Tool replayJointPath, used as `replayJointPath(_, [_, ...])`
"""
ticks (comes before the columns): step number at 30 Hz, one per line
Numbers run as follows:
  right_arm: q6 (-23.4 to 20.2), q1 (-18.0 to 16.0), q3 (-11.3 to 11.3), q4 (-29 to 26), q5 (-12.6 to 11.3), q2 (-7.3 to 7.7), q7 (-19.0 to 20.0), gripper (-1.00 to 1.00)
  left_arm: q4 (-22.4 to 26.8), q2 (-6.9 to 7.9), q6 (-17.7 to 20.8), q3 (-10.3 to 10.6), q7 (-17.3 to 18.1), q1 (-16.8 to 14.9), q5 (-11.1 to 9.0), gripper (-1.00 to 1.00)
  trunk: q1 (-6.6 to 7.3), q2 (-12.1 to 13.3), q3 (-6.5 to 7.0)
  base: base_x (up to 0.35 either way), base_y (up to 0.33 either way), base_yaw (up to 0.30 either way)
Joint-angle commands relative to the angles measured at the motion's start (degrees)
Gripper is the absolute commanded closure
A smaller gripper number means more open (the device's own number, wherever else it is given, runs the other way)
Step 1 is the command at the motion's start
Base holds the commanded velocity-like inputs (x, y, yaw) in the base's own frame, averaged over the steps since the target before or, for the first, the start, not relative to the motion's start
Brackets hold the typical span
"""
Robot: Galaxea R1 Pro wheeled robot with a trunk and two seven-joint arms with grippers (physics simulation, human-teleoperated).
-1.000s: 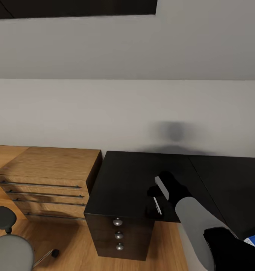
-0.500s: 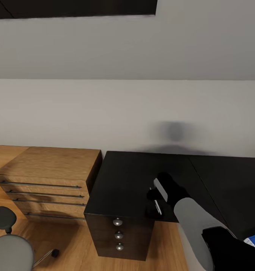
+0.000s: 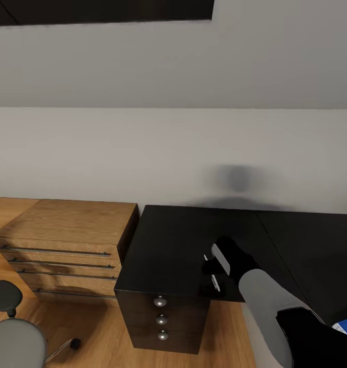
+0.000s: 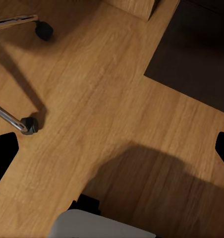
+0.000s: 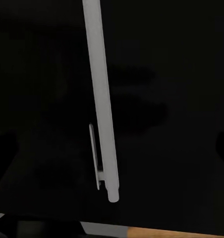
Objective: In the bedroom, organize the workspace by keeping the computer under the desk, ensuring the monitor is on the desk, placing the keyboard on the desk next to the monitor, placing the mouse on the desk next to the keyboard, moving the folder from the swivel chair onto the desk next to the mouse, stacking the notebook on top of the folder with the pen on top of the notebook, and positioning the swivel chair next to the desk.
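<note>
Right wrist view shows a long, thin white pen (image 5: pixel 103 104) with a clip, lying on the shiny black desk (image 5: pixel 181 74). Whether the right gripper (image 3: pixel 212 271) is open or closed cannot be told. It hovers over the desk's front edge, above the drawers' round silver knobs (image 3: pixel 160 301).

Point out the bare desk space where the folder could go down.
The desk is bare from its wall edge to the right gripper, and rightward past the seam. The pen lies under that gripper near the front edge, above the drawer knobs; that corner is crowded.
</note>
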State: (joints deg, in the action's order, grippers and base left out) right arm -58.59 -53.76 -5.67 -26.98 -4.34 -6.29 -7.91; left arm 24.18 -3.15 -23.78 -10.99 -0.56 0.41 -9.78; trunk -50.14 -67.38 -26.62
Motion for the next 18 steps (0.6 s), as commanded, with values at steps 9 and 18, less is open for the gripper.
replayJointPath(9, [-0.21, -0.03, -0.3, 0.08, -0.49, 0.06, -0.43, -1.0, 0.15, -0.02, -0.04, 0.0, -0.04, 0.03, -0.24, -1.0, 0.0, -0.03, -0.05, 0.0, 0.0, 0.0])
replayJointPath(18, [-0.21, -0.03, -0.3, 0.09, -0.49, 0.07, -0.42, -1.0, 0.15, 0.05, -0.04, 0.0, -0.01, 0.03, -0.31, -1.0, -1.1, -2.04, -0.95, 0.0, 0.0, 0.0])
